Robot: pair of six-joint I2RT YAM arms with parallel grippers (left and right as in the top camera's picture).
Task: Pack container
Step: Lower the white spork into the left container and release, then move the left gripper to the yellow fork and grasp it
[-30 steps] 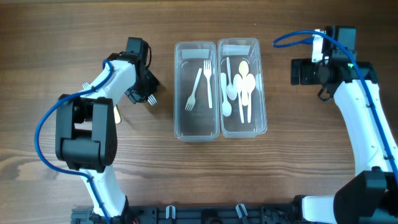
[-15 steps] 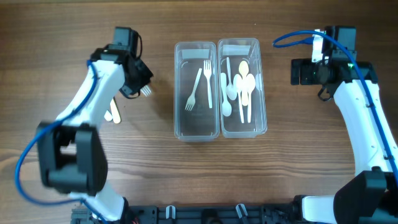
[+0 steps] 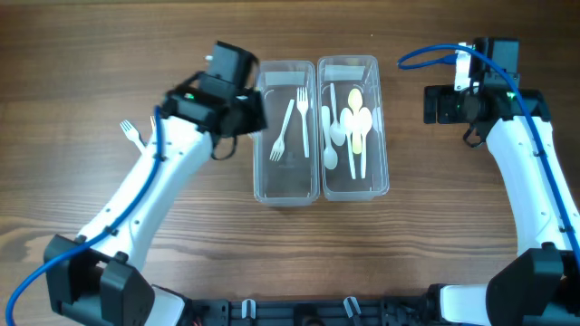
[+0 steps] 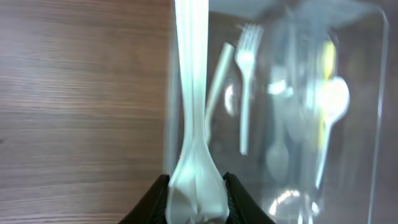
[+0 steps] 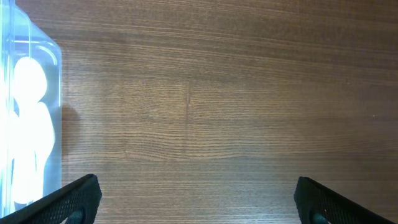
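Observation:
My left gripper (image 3: 243, 116) is shut on a white plastic fork (image 4: 191, 93), held by its wide end with the handle pointing forward, over the left rim of the clear left container (image 3: 285, 184). Two forks (image 3: 283, 131) lie in that container and also show in the left wrist view (image 4: 245, 93). The clear right container (image 3: 355, 186) holds several white spoons (image 3: 349, 127). My left gripper's jaws (image 4: 194, 199) clamp the fork on both sides. My right gripper (image 3: 441, 104) is open and empty, to the right of the containers over bare table (image 5: 199, 199).
Another white fork (image 3: 133, 134) lies on the wooden table to the left of my left arm. The right container's corner (image 5: 55, 93) shows at the left edge of the right wrist view.
My left gripper has moved right with the fork, from the table left of the containers to the left container's rim. A fork left on the table is now uncovered. The right arm has not moved.

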